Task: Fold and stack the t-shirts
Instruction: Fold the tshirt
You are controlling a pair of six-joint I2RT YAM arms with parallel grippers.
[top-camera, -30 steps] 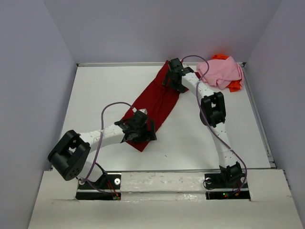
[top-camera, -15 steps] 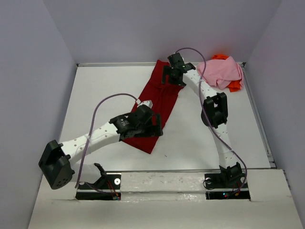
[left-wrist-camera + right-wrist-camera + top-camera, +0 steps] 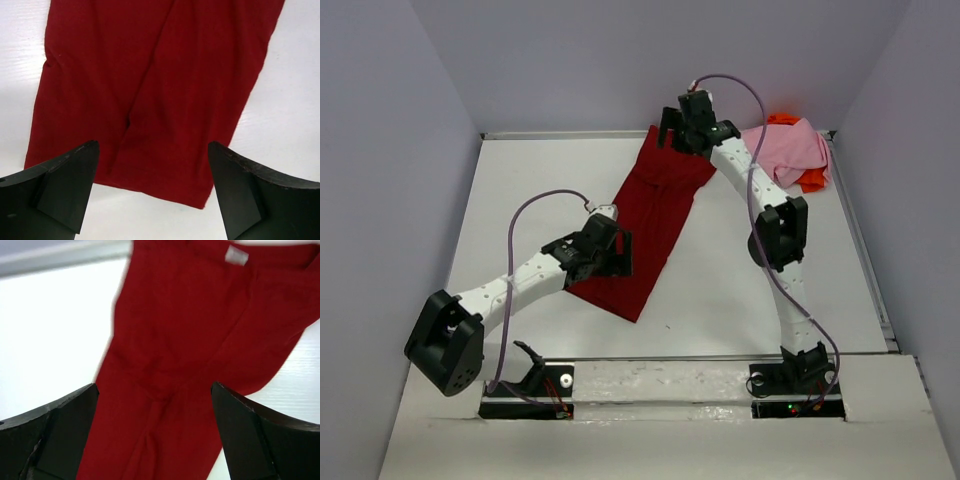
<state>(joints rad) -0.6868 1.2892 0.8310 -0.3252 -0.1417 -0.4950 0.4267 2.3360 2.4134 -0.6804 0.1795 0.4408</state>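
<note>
The dark red t-shirt (image 3: pixel 655 225) lies flat on the table as a long folded strip running from far centre toward near left. My left gripper (image 3: pixel 603 262) hovers open and empty over its near end (image 3: pixel 150 100). My right gripper (image 3: pixel 682 135) hovers open and empty over its far end (image 3: pixel 185 365), where a white label (image 3: pixel 235 256) shows. The light pink t-shirt (image 3: pixel 785 152) lies crumpled at the far right corner on top of the bright orange t-shirt (image 3: pixel 812 180), which mostly hides under it.
White table (image 3: pixel 540 190) with a raised rim at the back (image 3: pixel 570 134) and right side (image 3: pixel 865 260). Grey walls enclose the table on three sides. The arms' cables loop above the cloth.
Both grippers stayed open and lifted. The left gripper rose a little over the near end; the right gripper rose over the far end. The shirt now lies straighter.
</note>
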